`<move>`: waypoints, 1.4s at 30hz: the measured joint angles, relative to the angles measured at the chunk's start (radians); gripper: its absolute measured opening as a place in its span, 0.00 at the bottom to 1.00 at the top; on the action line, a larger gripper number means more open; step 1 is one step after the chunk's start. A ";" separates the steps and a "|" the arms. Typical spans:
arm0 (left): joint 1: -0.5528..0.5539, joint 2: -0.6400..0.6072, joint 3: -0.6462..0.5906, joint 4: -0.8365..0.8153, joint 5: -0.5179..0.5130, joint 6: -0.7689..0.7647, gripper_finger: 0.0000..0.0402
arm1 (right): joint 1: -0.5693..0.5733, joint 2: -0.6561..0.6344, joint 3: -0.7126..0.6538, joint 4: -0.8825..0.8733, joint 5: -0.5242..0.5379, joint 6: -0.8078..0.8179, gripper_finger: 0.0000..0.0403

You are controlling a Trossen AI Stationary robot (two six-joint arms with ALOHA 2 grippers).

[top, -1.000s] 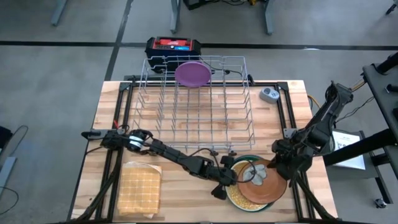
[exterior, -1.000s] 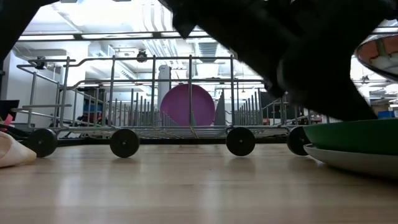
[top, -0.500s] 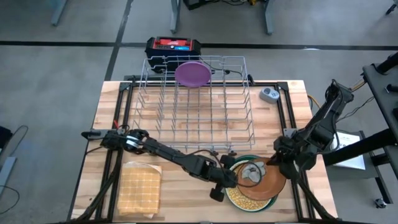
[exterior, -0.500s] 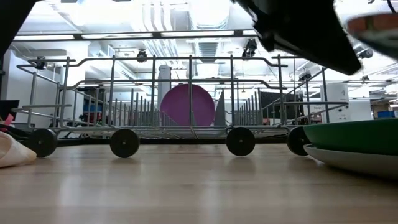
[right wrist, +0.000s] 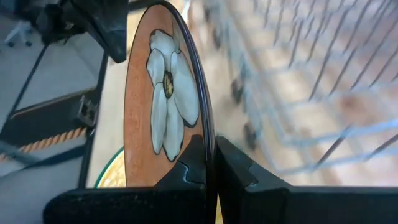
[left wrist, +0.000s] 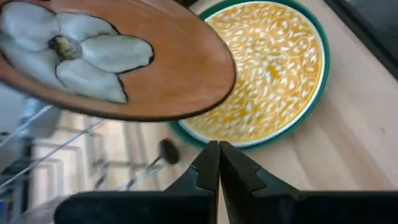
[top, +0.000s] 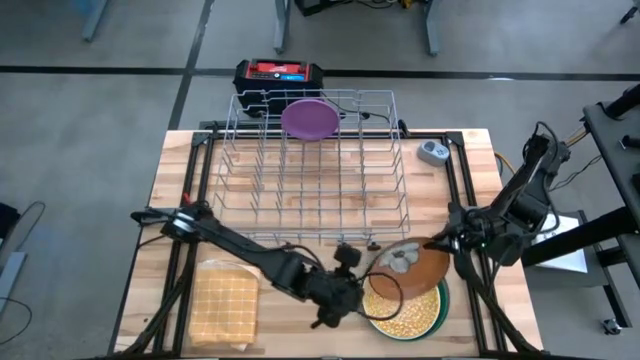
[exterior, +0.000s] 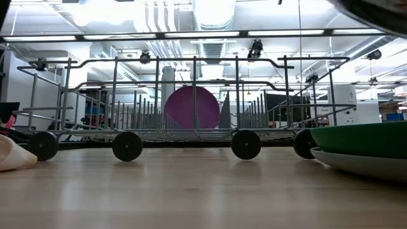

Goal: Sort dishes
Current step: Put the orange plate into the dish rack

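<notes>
My right gripper point(top: 440, 246) is shut on the brown plate with grey blotches point(top: 408, 266), which hangs tilted above the stack. The yellow speckled plate point(top: 405, 312) lies on top of that stack, inside a green rim point(top: 443, 298). In the low view the green plate point(exterior: 362, 137) rests on a white one point(exterior: 356, 163). The purple plate point(top: 308, 118) stands on edge in the wire rack's point(top: 310, 165) far end. My left gripper point(top: 347, 258) is shut and touches nothing, just left of the stack; its wrist view point(left wrist: 218, 152) looks at both plates. My right gripper pinches the brown plate's rim point(right wrist: 210, 127) between its two fingers point(right wrist: 186, 168), at the plate's right side point(top: 432, 256). The fingers come slanting down from the table's right. The plate is lifted clear of the stack and tilted, blotched face up.
The rack fills the table's far middle. A tan waffle cloth point(top: 225, 300) lies near the left front corner, and a small grey-blue gadget point(top: 432, 152) sits right of the rack. Bare wood lies between the rack and the near edge.
My right gripper has lifted the brown plate off the yellow one and carried it a little toward the far edge, tipping it. My left gripper has drawn back from the stack toward the left and risen; its arm has left the low view.
</notes>
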 joint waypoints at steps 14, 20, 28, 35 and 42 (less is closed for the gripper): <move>-0.077 -0.536 -0.667 0.418 -0.377 -0.026 0.00 | -0.017 0.002 0.244 0.014 0.540 -0.433 0.00; -0.079 -0.681 -0.880 0.625 -0.573 0.082 0.00 | -0.108 0.004 0.351 0.018 0.658 -0.614 0.00; -0.066 -0.828 -1.026 0.666 -0.665 0.189 0.00 | -0.304 0.005 0.383 0.138 0.657 -0.807 0.00; -0.024 -0.950 -1.126 0.672 -0.683 0.245 0.00 | -0.568 0.059 0.383 0.435 0.331 -1.070 0.00; 0.054 -1.054 -1.226 0.713 -0.653 0.302 0.00 | -0.930 0.202 0.382 0.599 -0.164 -1.187 0.00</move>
